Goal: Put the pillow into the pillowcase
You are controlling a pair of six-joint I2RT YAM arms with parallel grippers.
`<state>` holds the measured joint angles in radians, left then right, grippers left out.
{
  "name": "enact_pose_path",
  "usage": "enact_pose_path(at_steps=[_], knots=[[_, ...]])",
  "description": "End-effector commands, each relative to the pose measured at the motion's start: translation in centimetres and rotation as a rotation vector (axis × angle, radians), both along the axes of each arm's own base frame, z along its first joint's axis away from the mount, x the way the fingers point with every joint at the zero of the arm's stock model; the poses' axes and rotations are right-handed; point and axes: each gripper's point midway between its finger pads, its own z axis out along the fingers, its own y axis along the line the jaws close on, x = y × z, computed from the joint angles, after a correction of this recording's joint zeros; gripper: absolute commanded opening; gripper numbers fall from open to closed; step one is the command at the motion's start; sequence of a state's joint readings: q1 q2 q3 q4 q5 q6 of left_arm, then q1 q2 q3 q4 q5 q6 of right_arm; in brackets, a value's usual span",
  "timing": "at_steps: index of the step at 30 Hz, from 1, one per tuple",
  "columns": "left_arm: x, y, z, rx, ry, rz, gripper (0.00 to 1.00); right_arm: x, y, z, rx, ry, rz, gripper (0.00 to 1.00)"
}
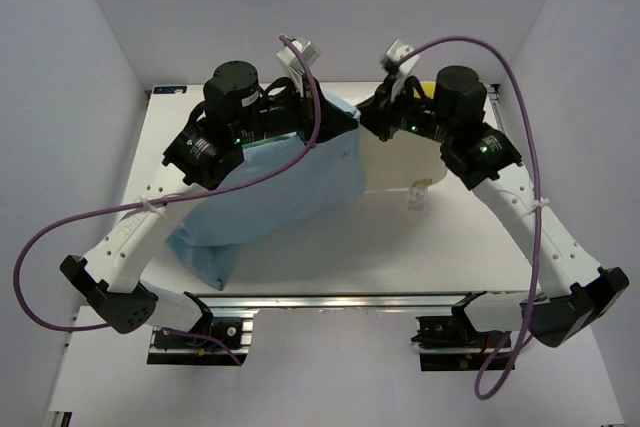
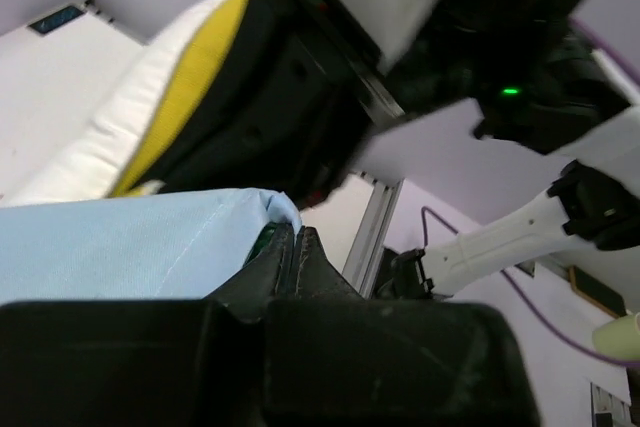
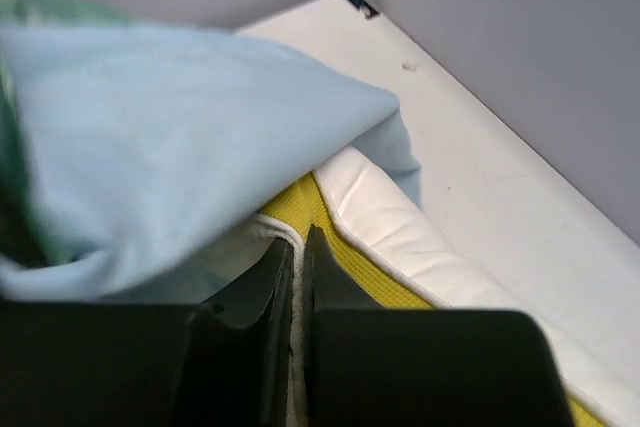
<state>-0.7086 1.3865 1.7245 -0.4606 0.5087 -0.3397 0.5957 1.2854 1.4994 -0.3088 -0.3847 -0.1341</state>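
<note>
**Top view:** A white table stands between pale grey walls. The pillowcase, limp matte light-blue cloth, lies bulging across left-centre. The pillow, thick cream foam, shows to its right, with the cloth overlying its left part. The left gripper and right gripper meet at the far side.

**Left wrist:** The left gripper is pinched tight on the pillowcase edge. A green lining glints there. The pillow behind shows a yellow rim.

**Right wrist:** The right gripper is drawn narrow, nipping the pillow at its rim. The pillowcase drapes over it.
</note>
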Motion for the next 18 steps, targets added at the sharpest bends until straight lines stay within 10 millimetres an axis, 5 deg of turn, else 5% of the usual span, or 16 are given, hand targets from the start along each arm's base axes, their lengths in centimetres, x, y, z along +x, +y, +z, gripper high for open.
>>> enact_pose_path(at_steps=[1,4,5,7,8,11,13,18], knots=[[-2.1,-1.2,4.2,-0.152,-0.057,-0.074,0.0,-1.0,0.4,8.7,0.328,0.019,0.107,0.0],[-1.5,-2.3,4.6,-0.187,-0.064,-0.072,0.0,-1.2,0.9,6.5,0.404,0.16,0.19,0.0],[-1.2,-2.6,4.7,-0.194,-0.065,-0.074,0.0,-1.4,1.4,3.6,0.392,0.236,0.216,0.0],[-0.6,-3.1,4.8,-0.207,-0.069,-0.067,0.0,-1.6,1.8,1.9,0.409,0.264,0.246,0.0],[-0.1,-3.5,4.2,-0.199,-0.062,-0.06,0.0,-1.9,2.0,-0.6,0.387,0.302,0.268,0.0],[1.2,-4.0,2.0,-0.176,-0.043,-0.026,0.0,-1.7,2.0,-3.6,0.307,0.243,0.292,0.01],[1.9,-4.1,0.3,-0.149,-0.025,0.005,0.0,-1.2,1.5,-6.1,0.193,0.203,0.283,0.24],[2.7,-3.5,-5.2,-0.074,0.037,0.064,0.0,-0.7,-2.1,-6.4,0.08,0.093,0.231,0.48]])
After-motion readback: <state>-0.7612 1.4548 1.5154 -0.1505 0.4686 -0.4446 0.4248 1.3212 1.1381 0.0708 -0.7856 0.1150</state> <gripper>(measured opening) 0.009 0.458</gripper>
